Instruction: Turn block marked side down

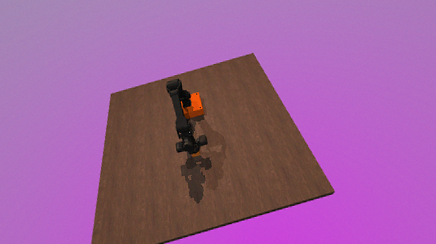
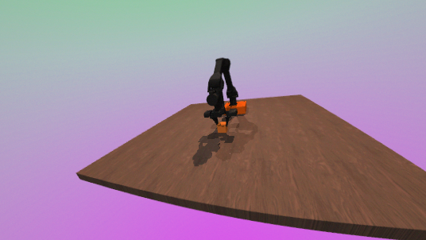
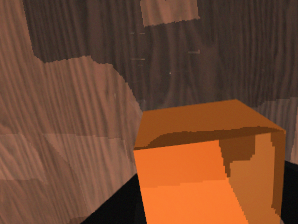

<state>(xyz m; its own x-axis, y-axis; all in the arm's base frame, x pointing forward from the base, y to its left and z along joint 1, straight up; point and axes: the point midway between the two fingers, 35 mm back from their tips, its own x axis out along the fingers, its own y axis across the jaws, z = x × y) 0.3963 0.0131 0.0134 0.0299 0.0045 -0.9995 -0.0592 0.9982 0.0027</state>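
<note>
The small orange block [image 1: 196,154] [image 2: 222,129] [image 3: 175,165] is at the middle of the wooden table [image 1: 266,165] [image 2: 302,159] [image 3: 60,100], on it or very close to it. The wrist view shows one bright orange face and a darker side face, partly in shadow. No mark can be made out on the faces in view. My gripper [image 2: 222,123] points down and is shut on the block, with a black finger on each side of it. In the top view the gripper hides most of the block.
A larger orange box [image 1: 194,105] [image 2: 241,107] stands behind the block at the foot of the black arm [image 1: 178,108] [image 2: 216,81]. The arm reaches over from there. Shadows of the arm fall on the table around the block.
</note>
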